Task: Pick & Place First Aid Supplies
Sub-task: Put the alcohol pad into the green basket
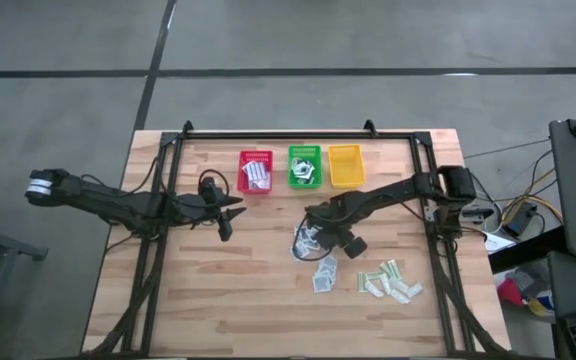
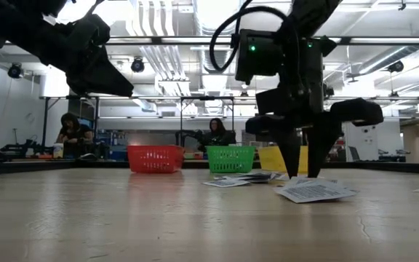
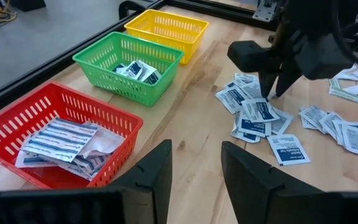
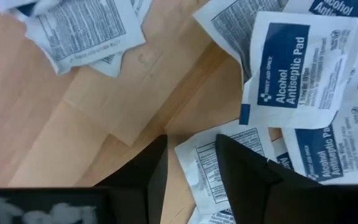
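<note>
Small square white-blue packets lie scattered on the wooden table; they also show in the left wrist view and close up in the right wrist view. Pale green-beige strips lie nearer the table's right. My right gripper points straight down into the pile, open. Its fingers stand either side of one packet's edge. My left gripper hangs open above bare table, in front of the red basket. My right gripper comes at the square packets from above, pointing down, with its fingertips low at the pile. One packet's edge lies in the gap between them, flat on the table. I cannot tell whether the fingers touch it.
Three baskets stand in a row at the table's far side. The red basket holds oblong blue-striped packets, the green basket holds square packets, and the yellow basket is rightmost. A black frame rims the table. People sit in the room beyond.
</note>
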Available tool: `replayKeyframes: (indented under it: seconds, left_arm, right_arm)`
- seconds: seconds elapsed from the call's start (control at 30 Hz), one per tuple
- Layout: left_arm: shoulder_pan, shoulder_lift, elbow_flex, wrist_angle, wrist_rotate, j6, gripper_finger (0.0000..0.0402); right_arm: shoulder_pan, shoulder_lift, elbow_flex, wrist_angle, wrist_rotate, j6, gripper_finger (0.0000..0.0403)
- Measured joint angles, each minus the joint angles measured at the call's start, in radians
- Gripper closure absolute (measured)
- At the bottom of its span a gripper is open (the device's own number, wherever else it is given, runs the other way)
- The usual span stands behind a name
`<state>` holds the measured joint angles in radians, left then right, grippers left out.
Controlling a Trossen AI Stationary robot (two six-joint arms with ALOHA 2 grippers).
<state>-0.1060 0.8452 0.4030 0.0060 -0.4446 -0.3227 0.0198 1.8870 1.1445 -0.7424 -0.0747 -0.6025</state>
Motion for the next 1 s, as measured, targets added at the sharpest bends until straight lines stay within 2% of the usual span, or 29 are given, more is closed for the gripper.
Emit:
replayKeyframes:
  seconds: [0.47,1.0]
  left_arm:
    - [0.0,0.0,0.0,0.0,0.0,-0.002,0.0268]
    - [0.0,0.0,0.0,-0.001,-0.002,0.0,0.0268]
  right_arm:
    - [0.0,-0.003,-0.001,-0.008,-0.001,0.105,0.0273]
    - [-0.001,-0.016,0.013,-0.049,0.003,0.117,0.036]
